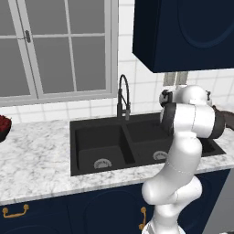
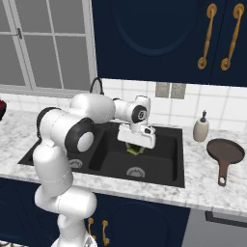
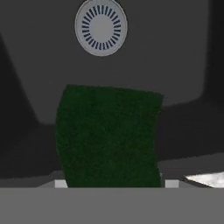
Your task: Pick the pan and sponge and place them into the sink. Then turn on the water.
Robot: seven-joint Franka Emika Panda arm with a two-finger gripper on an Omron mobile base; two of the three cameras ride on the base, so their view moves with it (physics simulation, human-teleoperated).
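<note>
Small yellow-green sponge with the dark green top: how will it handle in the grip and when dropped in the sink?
The yellow-green sponge with the dark green top is probably light and soft; it hangs from the gripper over the matte black sink. Its flat, rough-looking top suggests little slipping. Being rectangular, it should land without rolling.

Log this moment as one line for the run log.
phase: sponge carry | gripper: shut on sponge, over right basin of sink | pan: on counter, right of sink | faucet: no water

There was one pan point(image 2: 225, 152), one sponge point(image 3: 109, 135), one sink point(image 1: 91, 125), one faucet point(image 1: 123, 98) and one soap bottle point(image 2: 201, 128).
</note>
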